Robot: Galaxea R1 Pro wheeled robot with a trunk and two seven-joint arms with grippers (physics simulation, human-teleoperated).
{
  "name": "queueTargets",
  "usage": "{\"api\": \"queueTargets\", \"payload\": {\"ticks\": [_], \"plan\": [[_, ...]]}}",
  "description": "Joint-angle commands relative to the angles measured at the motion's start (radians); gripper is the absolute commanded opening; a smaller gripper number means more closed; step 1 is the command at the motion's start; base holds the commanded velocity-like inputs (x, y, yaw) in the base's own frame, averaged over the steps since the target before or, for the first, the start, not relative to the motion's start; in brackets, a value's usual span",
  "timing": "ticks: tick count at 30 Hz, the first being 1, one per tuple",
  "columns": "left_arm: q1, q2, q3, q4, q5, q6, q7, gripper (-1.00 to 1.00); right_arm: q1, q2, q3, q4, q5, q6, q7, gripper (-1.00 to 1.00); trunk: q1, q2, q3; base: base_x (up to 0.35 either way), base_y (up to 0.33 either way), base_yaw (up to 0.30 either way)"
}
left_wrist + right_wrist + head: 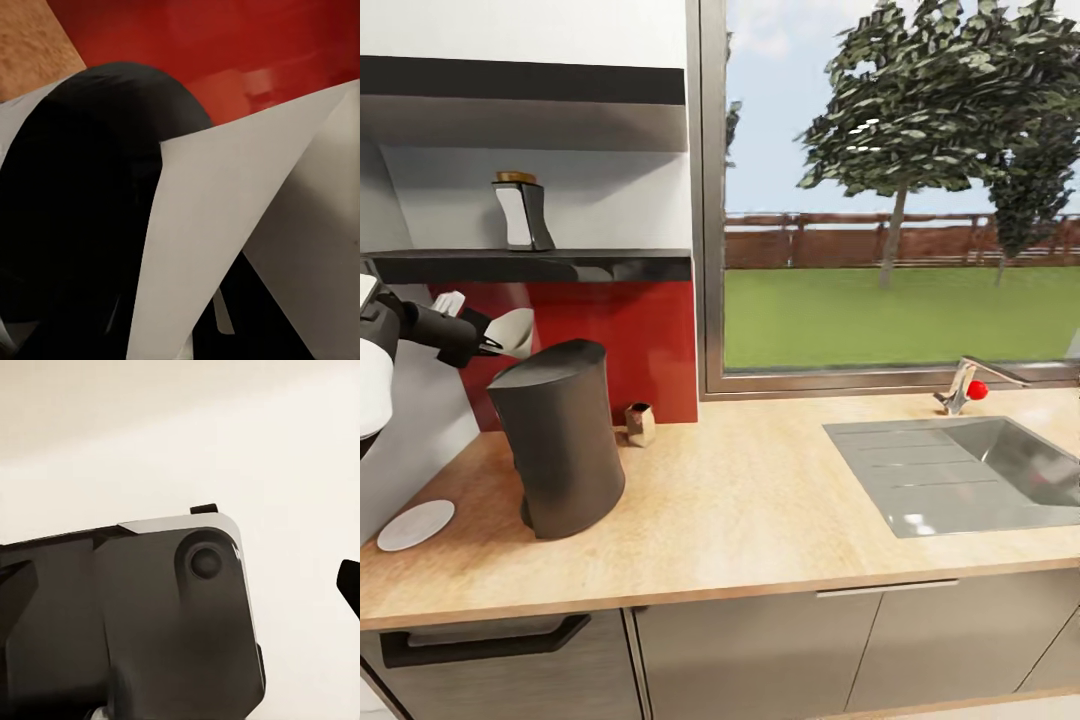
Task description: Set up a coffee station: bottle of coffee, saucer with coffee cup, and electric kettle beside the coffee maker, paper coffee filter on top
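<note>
The dark-grey coffee maker (560, 440) stands at the left of the light-wood kitchen countertop (760, 500). My left gripper (495, 345) hovers just above and behind its slanted top, shut on the white paper coffee filter (517, 330). In the left wrist view the filter (217, 225) hangs over the machine's dark top (82, 187). The small coffee cup stands on the counter right of the coffee maker. The white saucer (415, 525) lies left of it. The black kitchen shelf (560, 265) is above. My right gripper (180, 600) shows dark fingertips far apart.
The white-and-dark bottle of coffee with a brown top stands on the shelf. A steel sink (960, 480) with a red-knobbed faucet (970, 385) fills the counter's right end. The red backsplash (650, 340) is behind the coffee maker, and a window is beside it.
</note>
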Motion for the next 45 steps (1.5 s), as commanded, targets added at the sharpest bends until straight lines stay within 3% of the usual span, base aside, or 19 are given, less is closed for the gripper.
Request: {"api": "queueTargets", "payload": {"ticks": [1, 15, 33, 34, 45], "plan": [[0.0, 0.0, 0.003, -0.001, 0.008, 0.002, 0.009, -1.0, 0.0, 0.001, -0.003, 0.001, -0.008, -0.004, 0.001, 1.0, 0.0, -0.001, 0.0, 0.0, 0.0, -0.027], [0.04, 0.005, 0.003, -0.013, 0.009, 0.001, 0.013, -1.0, 0.0, 0.001, -0.002, 0.001, -0.008, -0.004, 0.001, 1.0, 0.0, -0.001, 0.0, 0.0, 0.0, -0.004], [0.044, 0.005, 0.002, -0.013, 0.007, 0.001, 0.013, -1.0, 0.0, 0.001, -0.001, 0.002, -0.008, -0.004, 0.001, 1.0, 0.0, -0.001, 0.0, 0.0, 0.0, 0.0], [0.044, 0.005, 0.002, -0.013, 0.007, 0.001, 0.013, 1.0, 0.0, 0.001, -0.002, 0.002, -0.008, -0.004, 0.001, 1.0, 0.0, -0.001, 0.0, 0.0, 0.0, 0.0], [0.044, 0.005, 0.003, -0.013, 0.007, 0.001, 0.013, 1.0, 0.0, 0.001, -0.002, 0.002, -0.008, -0.004, 0.001, 1.0, 0.0, -0.001, 0.0, 0.0, 0.0, 0.0]]}}
